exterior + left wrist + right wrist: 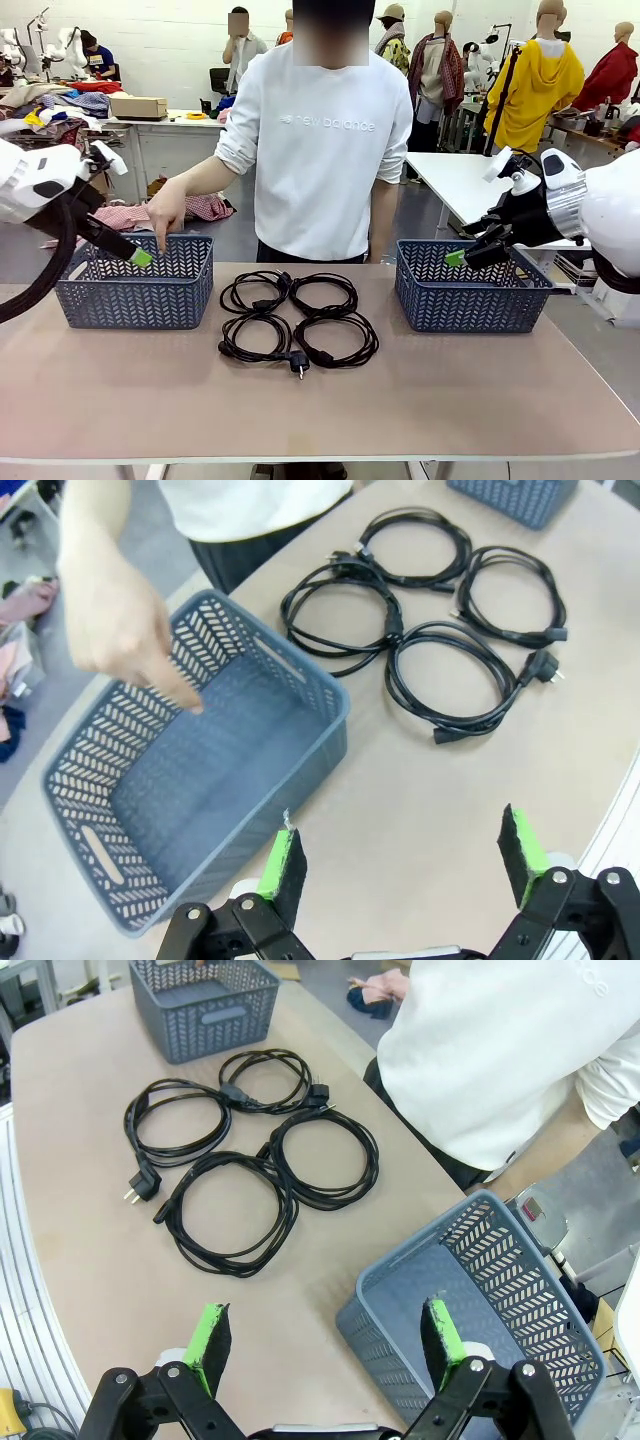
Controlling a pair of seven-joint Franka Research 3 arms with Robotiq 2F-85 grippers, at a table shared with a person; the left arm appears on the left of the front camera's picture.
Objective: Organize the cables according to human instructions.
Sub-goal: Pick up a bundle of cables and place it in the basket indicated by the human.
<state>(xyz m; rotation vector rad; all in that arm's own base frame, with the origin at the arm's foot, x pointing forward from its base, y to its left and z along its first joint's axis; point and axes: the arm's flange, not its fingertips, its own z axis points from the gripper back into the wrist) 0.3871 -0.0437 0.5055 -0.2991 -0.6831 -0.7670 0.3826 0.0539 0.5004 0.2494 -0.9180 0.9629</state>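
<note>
Four cables (292,318) lie flat at mid-table (320,410), grouped two by two, neighbouring coils touching or overlapping, between the left basket (135,296) and the right basket (468,300). Each is a thin black cord wound in a round ring of several turns, smooth-sheathed, with a moulded plug end. Judged light and limp, with only the plugs stiff. A ring lifted by a single strand would likely unwind or drag its neighbour. Recommended hold: across all bundled turns on an outer arc, away from adjoining coils. Both baskets are grey-blue plastic, rectangular, with perforated lattice walls; the table top is matt and pale brown. The left claw (402,850) hangs released beside the left basket, holding nothing. The right claw (326,1328) hangs likewise, jaws apart, over the right basket's rim. The person's hand (166,212) points a finger into the left basket.
</note>
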